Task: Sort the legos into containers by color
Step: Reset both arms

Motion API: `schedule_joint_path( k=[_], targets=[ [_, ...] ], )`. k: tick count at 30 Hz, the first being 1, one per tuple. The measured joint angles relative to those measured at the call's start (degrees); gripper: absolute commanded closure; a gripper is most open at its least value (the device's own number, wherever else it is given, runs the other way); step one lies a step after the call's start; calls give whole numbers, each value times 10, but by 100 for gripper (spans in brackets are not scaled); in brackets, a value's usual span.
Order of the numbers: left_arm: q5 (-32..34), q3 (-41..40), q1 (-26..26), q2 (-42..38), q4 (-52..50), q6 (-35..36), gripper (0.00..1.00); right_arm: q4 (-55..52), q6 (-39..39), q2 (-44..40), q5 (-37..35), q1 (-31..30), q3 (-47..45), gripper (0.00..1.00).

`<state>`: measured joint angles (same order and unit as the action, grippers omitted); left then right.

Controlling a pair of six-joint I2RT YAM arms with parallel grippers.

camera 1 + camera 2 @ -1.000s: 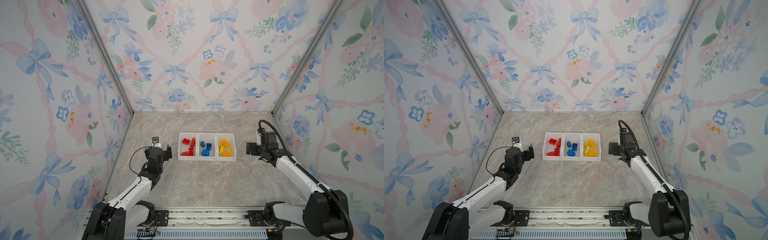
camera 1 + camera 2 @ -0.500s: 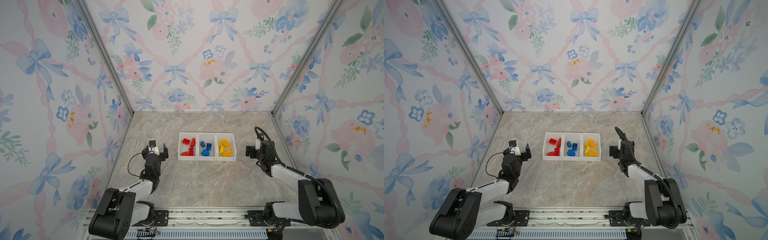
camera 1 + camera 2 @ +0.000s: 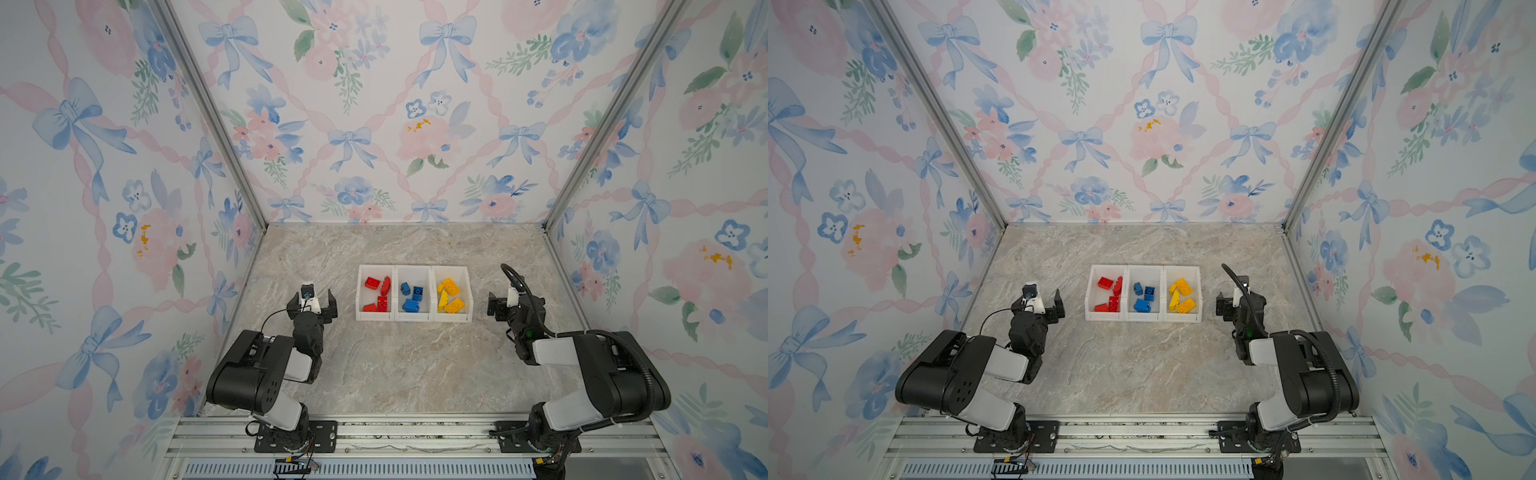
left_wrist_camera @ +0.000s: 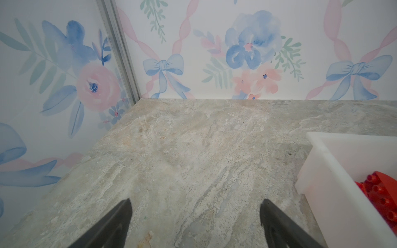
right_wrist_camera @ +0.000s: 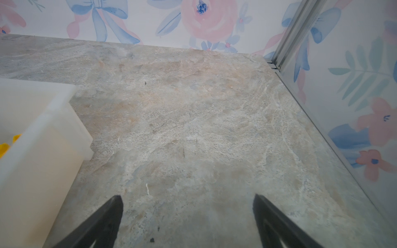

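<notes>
On the marble tabletop [image 3: 395,374], three joined containers [image 3: 414,319] hold the legos [image 3: 410,306] sorted — red leftmost, blue central, yellow rightmost — while the left gripper [image 4: 196,200] and right gripper [image 5: 187,195] flank the row, jaws spread, empty.

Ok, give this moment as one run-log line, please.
legos: all in containers, sorted by color | left gripper: open, empty | right gripper: open, empty

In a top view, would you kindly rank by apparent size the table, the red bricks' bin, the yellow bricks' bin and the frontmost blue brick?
1. table
2. red bricks' bin and yellow bricks' bin: these look alike
3. frontmost blue brick
</notes>
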<state>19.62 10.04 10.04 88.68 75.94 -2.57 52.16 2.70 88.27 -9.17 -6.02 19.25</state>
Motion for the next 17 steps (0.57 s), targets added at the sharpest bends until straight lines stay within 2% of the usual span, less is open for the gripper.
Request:
schedule_joint_path(
  k=[17],
  targets=[
    [0, -1, -3, 0, 30, 0, 2, 43, -1, 3, -74, -12, -1, 3]
  ],
)
